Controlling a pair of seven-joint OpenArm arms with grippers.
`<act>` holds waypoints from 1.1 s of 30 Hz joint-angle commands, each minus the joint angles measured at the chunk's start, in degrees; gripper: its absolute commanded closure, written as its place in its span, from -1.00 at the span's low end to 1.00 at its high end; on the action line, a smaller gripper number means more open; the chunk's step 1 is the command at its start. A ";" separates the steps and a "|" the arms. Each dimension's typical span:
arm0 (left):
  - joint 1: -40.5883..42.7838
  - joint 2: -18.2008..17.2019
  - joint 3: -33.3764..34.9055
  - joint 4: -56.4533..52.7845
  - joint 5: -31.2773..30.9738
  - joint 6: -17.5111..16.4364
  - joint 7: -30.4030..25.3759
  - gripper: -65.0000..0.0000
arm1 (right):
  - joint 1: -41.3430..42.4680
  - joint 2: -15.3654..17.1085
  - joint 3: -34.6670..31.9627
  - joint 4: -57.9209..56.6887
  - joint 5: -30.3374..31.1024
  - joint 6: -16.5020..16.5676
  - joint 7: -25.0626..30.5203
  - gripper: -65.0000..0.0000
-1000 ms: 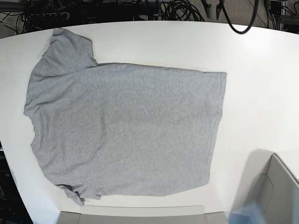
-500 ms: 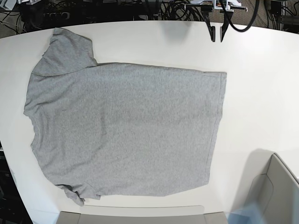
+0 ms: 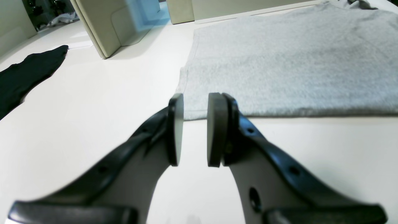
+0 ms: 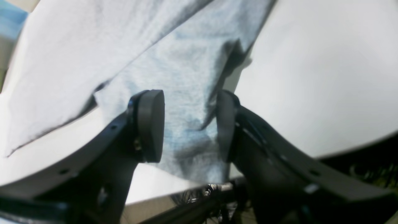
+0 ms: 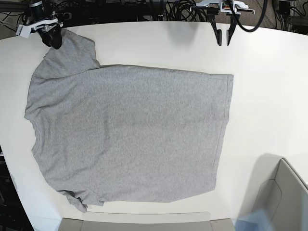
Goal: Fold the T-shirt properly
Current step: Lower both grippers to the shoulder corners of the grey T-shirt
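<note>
The heather-grey T-shirt lies flat on the white table, plain side up, with its sleeves toward the left. My left gripper hangs open just beyond the shirt's far right hem corner. In the left wrist view the left gripper has nothing between its fingers, and the T-shirt's hem corner lies just ahead of them. My right gripper stands open over the far sleeve. In the right wrist view the right gripper straddles the sleeve near the table's edge, both pads apart from the cloth.
A beige box stands at the near right corner, and also shows in the left wrist view as the beige box. A black cloth lies at the table's side. Another beige piece lines the near edge. Cables hang behind the table.
The left gripper came in at the far right first and has barely shifted since. The right gripper has now come in over the far sleeve. The T-shirt has not moved.
</note>
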 commanded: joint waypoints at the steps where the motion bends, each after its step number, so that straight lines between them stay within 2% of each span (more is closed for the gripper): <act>1: 0.49 -0.03 0.04 0.78 0.01 0.21 -1.04 0.55 | 0.86 -0.23 0.69 -0.35 0.19 0.95 -0.15 0.16; 5: 0.14 -0.03 0.04 0.87 0.01 0.30 2.74 0.55 | 2.27 -2.87 0.69 -3.25 0.10 1.12 -1.82 0.16; 8: -0.12 -0.03 0.04 0.87 0.01 0.30 3.18 0.55 | 1.92 -4.63 0.69 -3.60 0.10 1.12 -1.73 0.16; 15: -1.00 -0.03 0.04 0.87 0.01 0.21 3.53 0.55 | -2.57 -5.86 5.79 -1.49 0.10 1.21 -0.06 0.16; 20: -2.15 -0.12 -0.05 0.87 -0.17 0.30 3.62 0.55 | -2.39 -5.77 5.88 -3.08 0.10 1.21 -0.15 0.16; 22: -2.59 -0.12 -0.14 1.39 -0.34 0.30 5.47 0.51 | -2.13 -5.95 5.88 -3.25 0.10 1.21 -0.15 0.16; 24: -2.67 0.14 -0.05 5.09 -1.57 0.30 11.27 0.40 | -2.04 -6.04 5.79 -3.25 0.10 1.21 -0.15 0.16; 26: -3.11 0.14 0.04 11.06 -6.06 -0.05 20.41 0.29 | -2.13 -6.04 5.79 -3.25 0.10 1.21 -0.15 0.16; 30: -6.81 -0.91 -2.16 19.33 -18.45 -0.23 37.91 0.22 | -2.22 -5.77 5.79 -3.25 0.10 1.21 -0.15 0.16; 33: -11.29 -4.60 -4.01 21.00 -30.14 -4.10 51.80 0.20 | -2.30 -5.77 5.79 -3.25 0.10 1.21 -0.15 0.16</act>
